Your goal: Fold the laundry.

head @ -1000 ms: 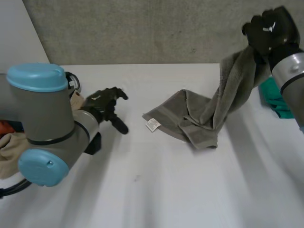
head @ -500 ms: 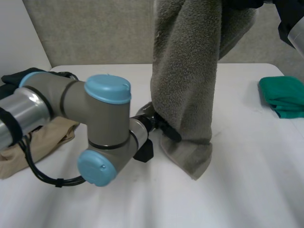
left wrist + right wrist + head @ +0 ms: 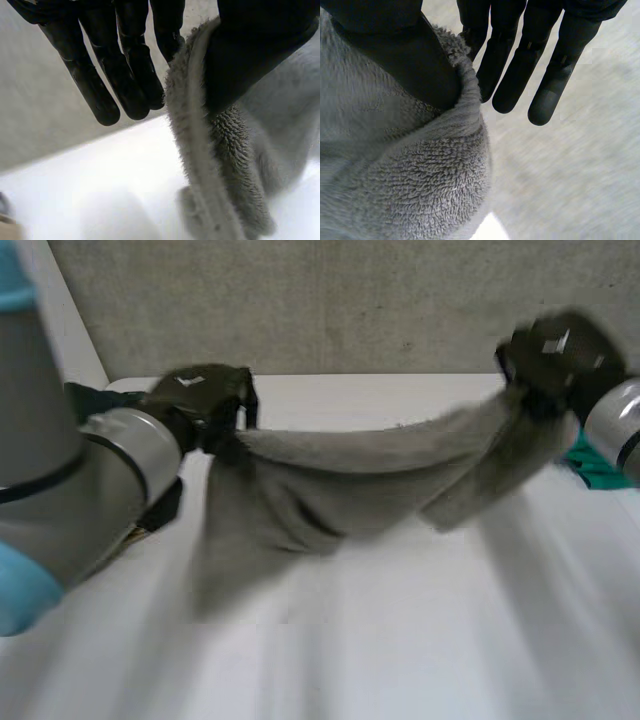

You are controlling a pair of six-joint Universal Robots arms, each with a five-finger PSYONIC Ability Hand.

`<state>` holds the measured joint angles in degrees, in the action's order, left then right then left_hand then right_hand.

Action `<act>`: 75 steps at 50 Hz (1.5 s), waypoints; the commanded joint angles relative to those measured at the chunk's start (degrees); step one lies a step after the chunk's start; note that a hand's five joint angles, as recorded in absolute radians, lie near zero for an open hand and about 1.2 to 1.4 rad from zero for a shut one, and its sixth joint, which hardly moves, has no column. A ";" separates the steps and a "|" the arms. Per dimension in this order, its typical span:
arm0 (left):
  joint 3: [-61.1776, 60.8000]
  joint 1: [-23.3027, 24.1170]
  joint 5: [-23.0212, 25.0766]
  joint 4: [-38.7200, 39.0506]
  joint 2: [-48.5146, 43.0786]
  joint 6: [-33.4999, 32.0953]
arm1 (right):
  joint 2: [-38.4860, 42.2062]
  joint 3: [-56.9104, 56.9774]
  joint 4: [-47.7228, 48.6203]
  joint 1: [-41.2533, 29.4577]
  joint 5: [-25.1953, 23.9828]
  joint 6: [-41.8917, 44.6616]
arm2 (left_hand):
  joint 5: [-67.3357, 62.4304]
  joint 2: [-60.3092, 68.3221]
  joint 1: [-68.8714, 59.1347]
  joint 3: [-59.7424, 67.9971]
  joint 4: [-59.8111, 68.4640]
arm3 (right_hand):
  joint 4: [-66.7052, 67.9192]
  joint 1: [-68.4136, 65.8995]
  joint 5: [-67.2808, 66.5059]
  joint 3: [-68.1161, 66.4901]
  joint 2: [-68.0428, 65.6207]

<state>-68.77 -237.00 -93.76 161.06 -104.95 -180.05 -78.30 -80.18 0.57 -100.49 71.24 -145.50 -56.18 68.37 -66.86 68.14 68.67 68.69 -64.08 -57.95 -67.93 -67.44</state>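
Observation:
A grey terry towel [image 3: 340, 485] hangs stretched above the white table [image 3: 420, 640], sagging in the middle between both hands. My left hand [image 3: 200, 400] holds its left end at the back left. In the left wrist view the thumb [image 3: 260, 45] pinches the towel's edge [image 3: 225, 155] against a finger, while the other fingers [image 3: 125, 70] stay straight. My right hand [image 3: 555, 350] holds the other end, raised at the back right. There the thumb [image 3: 405, 50] presses the towel [image 3: 420, 175] against a finger, and the remaining fingers [image 3: 520, 65] are straight.
A green cloth [image 3: 602, 468] lies on the table at the right edge, behind my right forearm. A dark item [image 3: 95, 400] sits at the back left corner by my left arm. A grey wall runs behind the table.
My left hand has come from the table, taken hold of the towel's free end and lifted it to the left. The right hand has come down, so the towel now spans both hands.

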 commanded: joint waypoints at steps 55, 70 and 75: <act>-32.13 -32.65 22.65 1.97 6.69 -24.46 | 24.43 24.38 -41.10 -1.38 -4.26 3.03 | 49.74 -51.93 50.42 -51.69 -52.22 | -47.74 43.13 47.00 46.99 46.49; -32.39 -36.96 30.82 5.75 2.91 -32.11 | 25.74 16.47 -32.22 -4.89 -4.79 1.45 | 50.26 -52.45 50.94 -52.21 -52.74 | -38.37 33.76 37.63 37.62 37.12; -32.39 -36.08 30.92 8.74 -0.16 -32.82 | 25.13 14.79 -28.97 -4.98 -4.97 0.57 | 47.56 -49.75 48.25 -49.52 -50.05 | -7.64 3.02 6.89 6.88 6.38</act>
<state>-101.22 -274.02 -63.37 166.77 -101.68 -211.97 -52.92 -63.48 -31.98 -105.12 66.41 -143.94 -4.40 15.02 -15.58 15.06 14.65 32.04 -32.10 -22.33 -32.18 -31.49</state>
